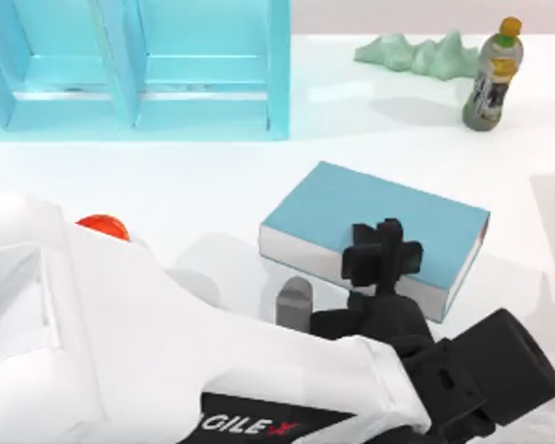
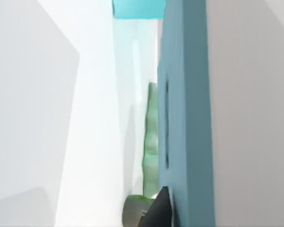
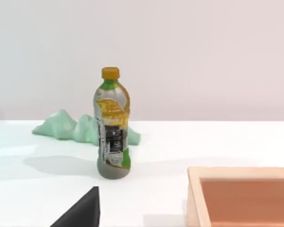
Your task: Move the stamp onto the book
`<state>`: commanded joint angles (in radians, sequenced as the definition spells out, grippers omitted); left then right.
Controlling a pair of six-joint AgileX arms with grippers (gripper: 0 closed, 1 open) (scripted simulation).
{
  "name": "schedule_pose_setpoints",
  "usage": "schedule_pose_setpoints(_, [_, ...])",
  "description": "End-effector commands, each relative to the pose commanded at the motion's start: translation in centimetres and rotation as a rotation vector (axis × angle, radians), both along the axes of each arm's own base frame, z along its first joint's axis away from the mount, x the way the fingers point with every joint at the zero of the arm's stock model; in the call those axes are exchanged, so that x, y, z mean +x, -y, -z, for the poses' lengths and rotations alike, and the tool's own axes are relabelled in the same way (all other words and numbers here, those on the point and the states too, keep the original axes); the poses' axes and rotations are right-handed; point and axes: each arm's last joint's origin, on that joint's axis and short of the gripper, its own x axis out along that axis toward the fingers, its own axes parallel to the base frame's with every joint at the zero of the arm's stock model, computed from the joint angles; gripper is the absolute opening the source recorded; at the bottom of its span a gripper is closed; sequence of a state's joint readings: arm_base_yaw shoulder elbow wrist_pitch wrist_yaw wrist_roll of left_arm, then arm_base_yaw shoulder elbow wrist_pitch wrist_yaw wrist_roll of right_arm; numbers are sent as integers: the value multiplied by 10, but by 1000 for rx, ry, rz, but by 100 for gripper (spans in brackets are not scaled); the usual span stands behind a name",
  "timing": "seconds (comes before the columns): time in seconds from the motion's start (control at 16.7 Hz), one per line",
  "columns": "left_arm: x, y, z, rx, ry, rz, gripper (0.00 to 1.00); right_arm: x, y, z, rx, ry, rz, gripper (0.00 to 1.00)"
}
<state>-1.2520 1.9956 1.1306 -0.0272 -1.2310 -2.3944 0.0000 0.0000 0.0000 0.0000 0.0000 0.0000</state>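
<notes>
1. Book (image 1: 379, 222) lies right of the table's middle in the top view. The left gripper (image 1: 381, 252) is at its near edge. I cannot tell how wide the jaws stand. The stamp is visible, just beside them.
2. Left wrist view: the book's cover is close, so I judge this the placing step. Next: lower squarely, then release.
3. Right wrist view: the right arm is parked, facing a bottle (image 3: 112, 125).
</notes>
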Motion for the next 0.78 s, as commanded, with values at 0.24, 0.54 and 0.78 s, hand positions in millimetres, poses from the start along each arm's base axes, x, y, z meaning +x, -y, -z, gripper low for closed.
schedule_pose_setpoints(0.24, [0, 1, 14, -1, 0, 1, 0, 0, 0, 0, 0, 0, 0, 100])
schedule_pose_setpoints(0.54, [0, 0, 30, 0, 0, 0, 0, 0, 0, 0, 0, 0, 0, 100])
schedule_pose_setpoints(0.78, [0, 0, 30, 0, 0, 0, 15, 0, 0, 0, 0, 0, 0, 100])
